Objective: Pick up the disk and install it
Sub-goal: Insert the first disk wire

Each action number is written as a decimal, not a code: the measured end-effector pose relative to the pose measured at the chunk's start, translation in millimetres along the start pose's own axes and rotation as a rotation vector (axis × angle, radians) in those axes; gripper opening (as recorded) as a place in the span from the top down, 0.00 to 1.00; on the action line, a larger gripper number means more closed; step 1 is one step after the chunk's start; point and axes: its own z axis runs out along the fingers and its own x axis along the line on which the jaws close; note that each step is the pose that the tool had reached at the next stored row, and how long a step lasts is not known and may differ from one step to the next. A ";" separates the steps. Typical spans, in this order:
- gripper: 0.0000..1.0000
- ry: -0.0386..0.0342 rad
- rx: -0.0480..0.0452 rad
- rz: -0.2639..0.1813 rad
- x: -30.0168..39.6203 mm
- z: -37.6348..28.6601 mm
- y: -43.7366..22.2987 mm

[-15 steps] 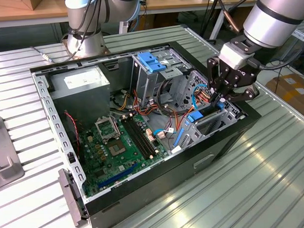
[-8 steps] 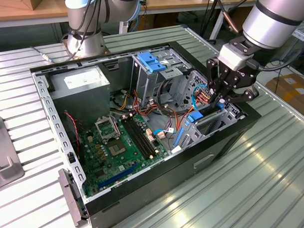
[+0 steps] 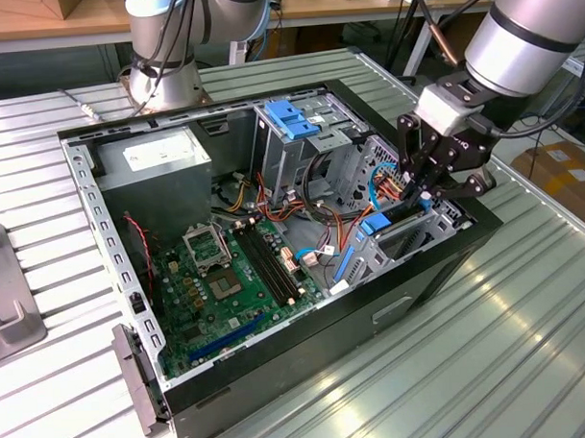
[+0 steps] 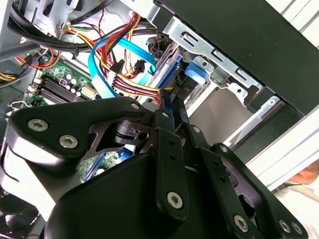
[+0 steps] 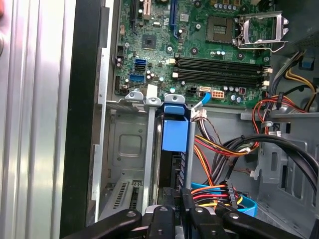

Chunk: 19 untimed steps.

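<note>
Tool: we see the tool [image 3: 428, 193] low at the drive bay, on the exterior view's right of the computer case [image 3: 279, 392]. Its fingers look pinched together on the disk's near end.
Disk: the disk [image 3: 377, 224] stands on edge in the bay slot [image 5: 124, 149], beside the case's outer wall. We judge it only partly seated.
Direction: in the first wrist view the disk [image 5: 175, 135] runs straight ahead from the tool [image 5: 175, 199] toward the motherboard [image 5: 209, 40], with its blue end tab farthest away.
Long axis: along the slot, in line with the tool's reach.
Nearer arm: there is one arm, and it is already on the disk.
Count: one disk, one tool, one case on the tabletop [image 3: 528, 345], and one light-blue bracket [image 3: 291, 118] on the grey cage, well apart from the disk.
</note>
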 end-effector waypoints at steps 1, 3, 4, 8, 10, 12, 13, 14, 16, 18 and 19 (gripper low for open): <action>0.82 0.0001 0.0000 0.000 0.0 0.2 0.0; 0.82 0.0003 0.0000 0.000 0.1 0.5 0.0; 0.82 0.0004 0.0000 0.000 0.1 0.7 0.0; 0.82 0.0003 0.0000 0.000 0.1 1.2 0.0; 0.82 0.0003 0.0000 0.000 0.1 1.3 0.0; 0.82 0.0001 0.0000 0.000 0.0 0.0 0.0; 0.82 0.0002 0.0000 0.000 0.0 -1.4 0.0; 0.82 0.0003 0.0000 0.000 -0.2 -4.8 0.0; 0.82 0.0002 0.0000 0.000 -0.6 -12.4 0.1; 0.82 0.0003 0.0000 0.000 -0.9 -20.1 0.2; 0.82 0.0002 0.0000 0.000 -1.2 -25.2 0.2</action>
